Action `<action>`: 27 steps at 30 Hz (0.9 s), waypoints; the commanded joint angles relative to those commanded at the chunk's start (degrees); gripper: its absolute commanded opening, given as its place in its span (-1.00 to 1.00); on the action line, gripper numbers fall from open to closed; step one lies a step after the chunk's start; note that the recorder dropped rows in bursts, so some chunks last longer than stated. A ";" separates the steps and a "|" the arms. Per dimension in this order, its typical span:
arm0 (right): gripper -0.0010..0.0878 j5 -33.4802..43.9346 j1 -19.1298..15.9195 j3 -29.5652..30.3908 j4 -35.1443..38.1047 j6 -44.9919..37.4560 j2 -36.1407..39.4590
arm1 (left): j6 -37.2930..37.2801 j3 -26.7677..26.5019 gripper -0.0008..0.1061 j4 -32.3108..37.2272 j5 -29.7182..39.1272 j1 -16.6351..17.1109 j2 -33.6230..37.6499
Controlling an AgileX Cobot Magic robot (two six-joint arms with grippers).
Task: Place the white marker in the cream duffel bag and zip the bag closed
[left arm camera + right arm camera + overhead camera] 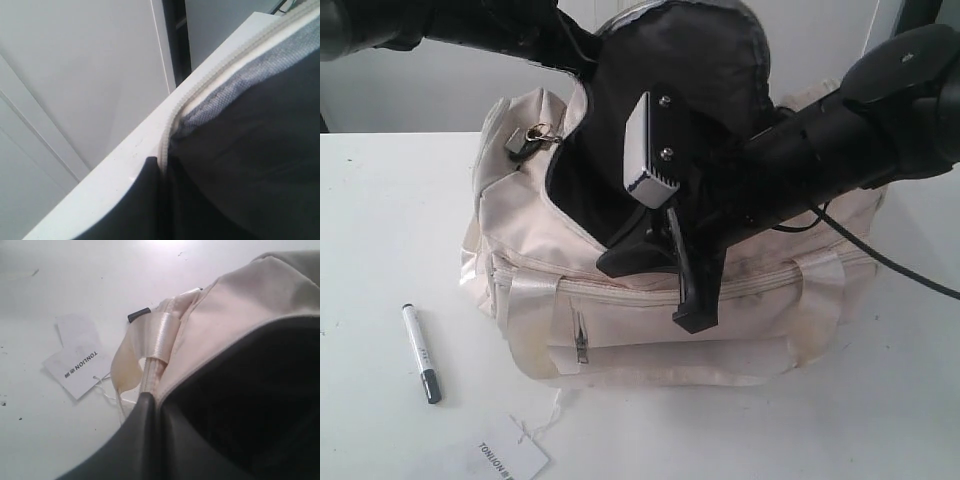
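The white marker [421,353] lies on the white table to the left of the cream duffel bag [650,320], black cap toward the front edge. The bag's top is unzipped and held wide, showing its dark lining [620,140]. My left gripper [582,45] is shut on the far zipper edge [200,90] and holds that flap raised; in the left wrist view its gripper [162,165] pinches the zipper tape. My right gripper [655,270] is shut on the near rim of the opening, seen in the right wrist view as the gripper [152,400] clamped on the cream edge.
A white paper tag [510,460] on a string lies at the table's front, also the tag [75,367] in the right wrist view. A satin handle [160,337] hangs over the bag's front. A black cable [890,265] trails from the right arm.
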 joint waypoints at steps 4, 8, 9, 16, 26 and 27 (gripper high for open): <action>-0.98 2.78 0.00 0.00 -0.52 0.24 0.00 | 0.00 0.00 -0.99 -0.44 -2.40 0.00 0.75; -0.98 4.55 0.00 0.00 -1.06 0.49 0.00 | 0.00 0.00 -0.99 -0.44 -3.22 0.00 1.67; -0.98 4.41 0.00 0.00 -1.06 0.49 0.00 | 0.00 0.00 -0.99 -0.44 -3.20 0.00 1.90; -0.98 0.96 0.00 0.00 -0.70 0.65 0.12 | 0.00 0.00 -0.99 -1.36 -4.06 0.00 1.91; -0.98 -9.96 3.16 0.00 1.53 2.83 3.98 | 0.00 0.00 -0.99 -3.80 -3.80 -0.11 1.91; -0.98 -10.64 3.16 0.00 1.42 2.83 4.12 | 0.00 0.00 -0.99 -4.21 -3.69 -0.11 1.91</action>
